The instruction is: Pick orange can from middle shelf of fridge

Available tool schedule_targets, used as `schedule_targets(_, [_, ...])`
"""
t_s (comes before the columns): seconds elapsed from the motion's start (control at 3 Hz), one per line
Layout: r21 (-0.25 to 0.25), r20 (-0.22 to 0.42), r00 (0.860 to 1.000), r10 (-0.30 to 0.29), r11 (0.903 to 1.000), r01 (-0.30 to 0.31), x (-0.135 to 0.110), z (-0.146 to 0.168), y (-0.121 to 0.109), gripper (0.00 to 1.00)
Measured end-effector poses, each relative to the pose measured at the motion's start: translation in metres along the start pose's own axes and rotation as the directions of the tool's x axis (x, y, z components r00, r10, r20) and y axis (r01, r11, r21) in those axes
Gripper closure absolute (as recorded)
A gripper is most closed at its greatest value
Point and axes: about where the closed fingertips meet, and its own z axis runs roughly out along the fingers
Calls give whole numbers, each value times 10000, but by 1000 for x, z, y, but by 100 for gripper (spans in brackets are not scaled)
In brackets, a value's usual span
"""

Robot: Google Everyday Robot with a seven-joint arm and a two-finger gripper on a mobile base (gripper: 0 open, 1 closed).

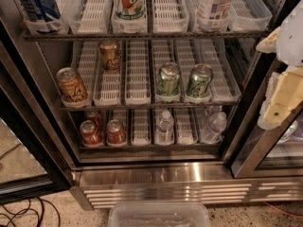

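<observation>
The fridge [161, 174] stands open in front of me. Its middle shelf [142, 105] is lined with white slotted lane trays. Two orange cans stand on it: one [71, 85] at the front of the leftmost lane, the other [110, 56] farther back in the lane to its right. Two green-and-silver cans [168, 81] [199, 82] stand at the front right of the same shelf. My gripper [278, 100], white and cream, hangs at the right edge of the view, outside the fridge in front of the door frame. It is well right of the orange cans and holds nothing that I can see.
The top shelf holds tall clear bins with a blue container [38, 4], a can [129, 1] and a bottle [213, 1]. The bottom shelf has red cans [102, 132] and water bottles [164, 126]. A clear plastic bin [158, 215] and cables [23, 214] lie on the floor. The glass door [270, 145] stands open at left.
</observation>
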Motion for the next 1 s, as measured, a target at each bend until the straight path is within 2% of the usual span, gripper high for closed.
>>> schedule_targets(0.33, [1,5,10000,1,10000,-1,0,0,0,0])
schedule_targets(0.67, [65,502,9987,63,10000,-67,-7,0,3,0])
schedule_targets(1.0, [144,1711,9851,190,9997,-218,-21,11,16,0])
